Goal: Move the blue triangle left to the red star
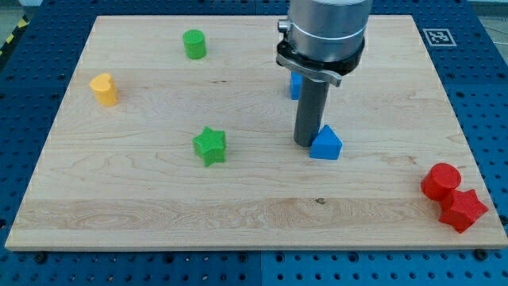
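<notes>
You see my tip (305,143) touching the left side of the blue triangle (325,144), right of the tabletop (159,199) centre. This end effector is only a rod and holds nothing. The red star (463,210) lies at lower right, beside a red cylinder (440,181).

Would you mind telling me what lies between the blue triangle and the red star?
In the camera view, bare board and the red cylinder lie between the blue triangle and the red star.
</notes>
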Robot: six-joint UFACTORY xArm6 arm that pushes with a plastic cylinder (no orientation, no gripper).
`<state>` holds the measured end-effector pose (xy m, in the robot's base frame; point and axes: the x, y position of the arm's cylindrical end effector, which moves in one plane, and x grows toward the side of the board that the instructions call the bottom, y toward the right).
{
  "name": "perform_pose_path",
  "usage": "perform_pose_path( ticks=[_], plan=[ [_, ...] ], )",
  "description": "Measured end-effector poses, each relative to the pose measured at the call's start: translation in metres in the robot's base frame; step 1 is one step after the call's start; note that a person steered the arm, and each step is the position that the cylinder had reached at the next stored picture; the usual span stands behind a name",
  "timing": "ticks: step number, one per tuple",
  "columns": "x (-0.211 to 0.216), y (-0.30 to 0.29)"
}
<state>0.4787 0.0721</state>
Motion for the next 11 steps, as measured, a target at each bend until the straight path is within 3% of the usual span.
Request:
perform_pose_path(
  ticks=[3,5,11],
  plan=[
    [0.012,0.016],
    [0.017,0.058],
    [0.046,0.076]
  ],
)
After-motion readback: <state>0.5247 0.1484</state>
